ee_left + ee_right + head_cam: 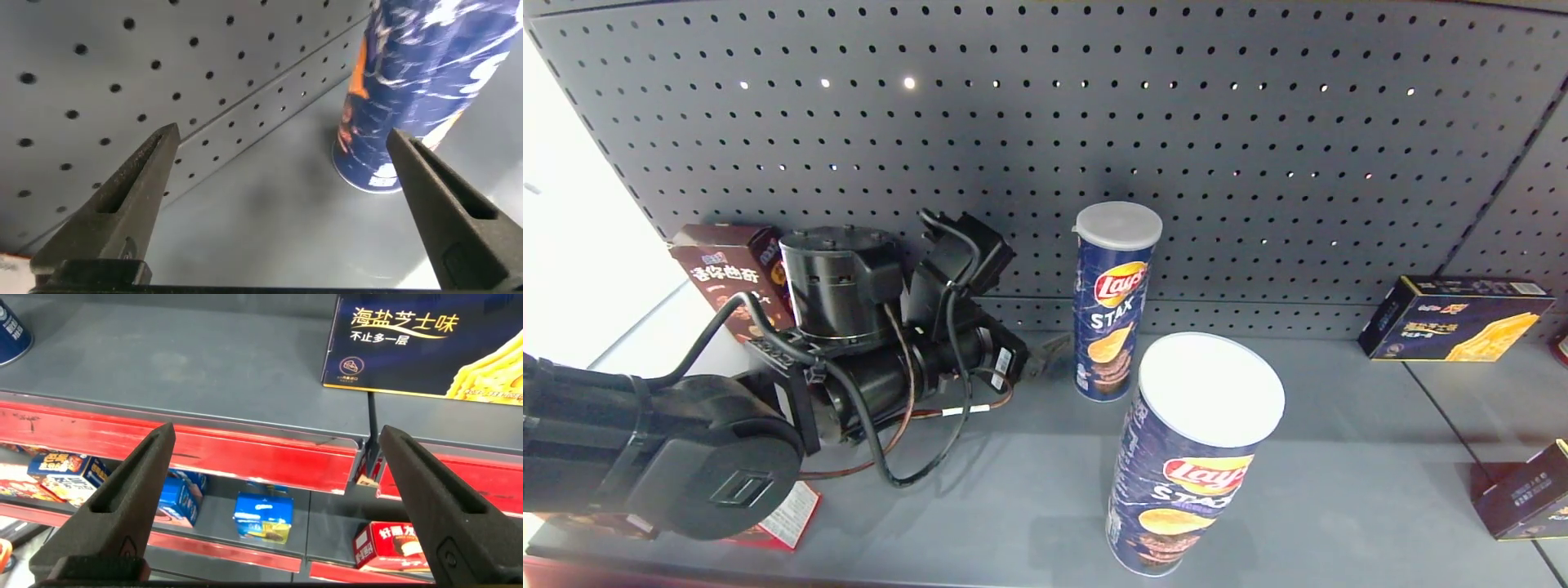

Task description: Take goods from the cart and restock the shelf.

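The rear chip can (1115,302) stands upright with its white lid on, well back on the grey shelf (1339,457) and close to the pegboard back panel (1094,106). A front chip can (1188,457) of the same blue kind stands upright just ahead of the rear chip can and slightly to its right, nearer the shelf's front edge; the two are apart. The left end effector (282,135) sits low over the shelf just left of the rear chip can, its fingers (131,188) spread wide with nothing between them; one finger lies just beside the can's foot, and contact cannot be made out. Farther left of the rear chip can, a brown box (731,273) stands against the back panel behind the left arm. Well to the right of the rear chip can a dark blue box (1454,318) lies near the back panel, and another dark box (1523,494) sits at the shelf's right edge. The right end effector (278,431) is also spread and holds nothing, in front of the shelf's red front strip (245,449), below and right of the rear chip can.
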Robot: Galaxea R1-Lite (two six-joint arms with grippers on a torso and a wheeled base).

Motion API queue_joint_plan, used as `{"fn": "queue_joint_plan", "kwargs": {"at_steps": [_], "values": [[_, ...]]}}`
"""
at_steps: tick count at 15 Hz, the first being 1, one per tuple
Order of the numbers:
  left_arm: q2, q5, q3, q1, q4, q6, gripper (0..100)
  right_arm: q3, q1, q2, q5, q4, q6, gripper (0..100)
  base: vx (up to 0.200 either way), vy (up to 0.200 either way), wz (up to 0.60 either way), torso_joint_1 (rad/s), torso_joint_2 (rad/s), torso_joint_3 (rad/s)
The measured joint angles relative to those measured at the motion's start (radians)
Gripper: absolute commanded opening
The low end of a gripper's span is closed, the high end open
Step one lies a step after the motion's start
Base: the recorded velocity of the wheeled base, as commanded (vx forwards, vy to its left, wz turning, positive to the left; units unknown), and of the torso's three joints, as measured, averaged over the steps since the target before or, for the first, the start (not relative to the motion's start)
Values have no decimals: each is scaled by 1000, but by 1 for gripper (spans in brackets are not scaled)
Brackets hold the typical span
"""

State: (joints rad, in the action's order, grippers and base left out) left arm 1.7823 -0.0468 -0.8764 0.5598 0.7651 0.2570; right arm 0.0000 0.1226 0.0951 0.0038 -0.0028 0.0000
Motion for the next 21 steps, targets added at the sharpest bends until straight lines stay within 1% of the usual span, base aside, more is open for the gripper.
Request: {"fn": "queue_joint_plan", "kwargs": {"at_steps": [2, 3, 5, 13, 21], "values": [[-6, 1, 10, -2, 0, 3, 100, 0, 0, 0, 0, 0, 0, 100, 0, 0, 0, 0, 0, 0], [-6, 0, 9, -2, -1, 16, 100, 0, 0, 0, 0, 0, 0, 100, 0, 0, 0, 0, 0, 0], [-4, 0, 1, -2, 1, 27, 100, 0, 0, 0, 0, 0, 0, 100, 0, 0, 0, 0, 0, 0], [32, 1, -40, 6, -1, 27, 100, 0, 0, 0, 0, 0, 0, 100, 0, 0, 0, 0, 0, 0], [37, 1, -40, 1, 3, 27, 100, 0, 0, 0, 0, 0, 0, 100, 0, 0, 0, 0, 0, 0]]}}
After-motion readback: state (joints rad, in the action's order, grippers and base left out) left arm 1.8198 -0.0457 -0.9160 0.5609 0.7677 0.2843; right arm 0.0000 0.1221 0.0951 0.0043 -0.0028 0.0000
